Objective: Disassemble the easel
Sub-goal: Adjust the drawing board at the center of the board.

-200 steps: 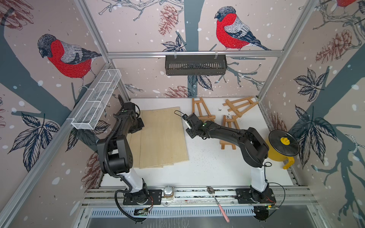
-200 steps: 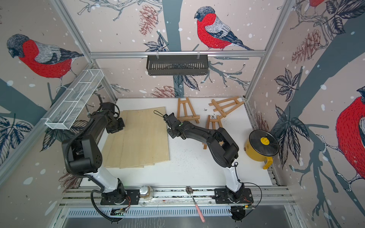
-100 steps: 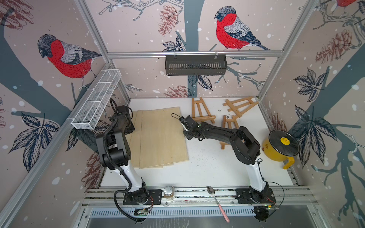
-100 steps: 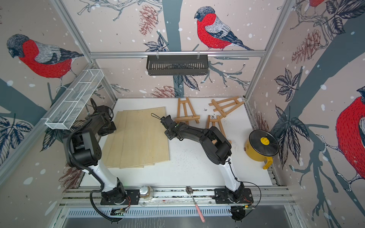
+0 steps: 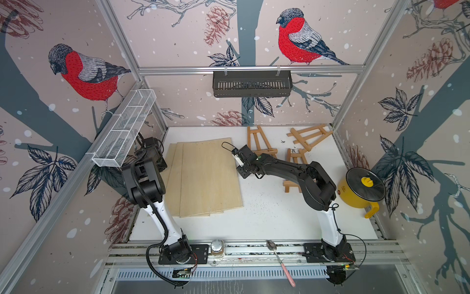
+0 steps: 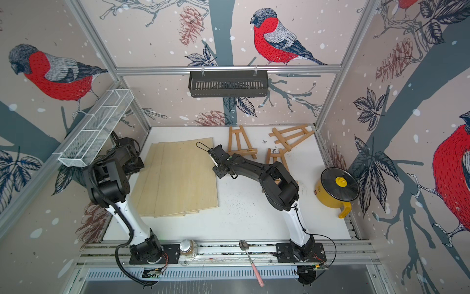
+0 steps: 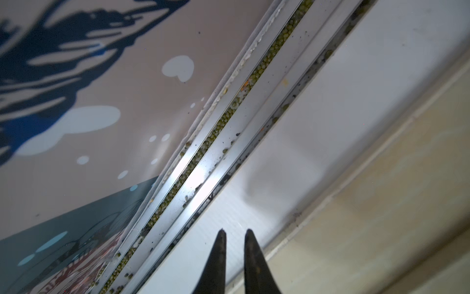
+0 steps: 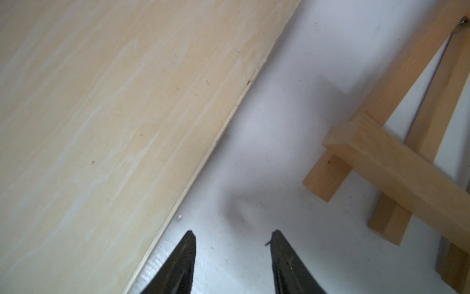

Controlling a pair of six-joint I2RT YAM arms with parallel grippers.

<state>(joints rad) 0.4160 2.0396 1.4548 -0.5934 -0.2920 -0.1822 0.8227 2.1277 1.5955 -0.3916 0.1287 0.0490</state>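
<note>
Easels number three, all grouped toward the far right corner of the white worktop [image 5: 267,219]. The middle easel [image 5: 268,151] is close to the far edge, with its ledge bar toward the front. The corner easel [image 5: 302,139] lies slanted near the far right corner. The third easel [image 5: 296,154] is nearer the front and partly hidden under the right arm [image 5: 292,169]. The visible legs and crossbars of each look joined. A fanned stack of thin wood sheets [image 5: 208,175] covers the left part of the worktop.

The right claw [image 8: 233,233] hangs over the bare strip between the sheets' right edge and the middle easel, touching neither. Its fingers are spread apart and nothing sits between them. In the right wrist view, the middle easel's ledge bar and one leg end show close beside that strip.

The left claw [image 7: 235,231] is at the far left edge of the worktop, next to the wall. In both top views it is just to the right of a white wire basket [image 5: 124,129]. Its fingers are almost together, with a slim gap between the tips, and they grip nothing. Green beans [image 7: 229,119] fill the groove of the metal rail along that edge.

A yellow pot [image 5: 353,196] with a black lid stands at the right edge. A spoon [image 5: 279,259] lies on the front rail.
</note>
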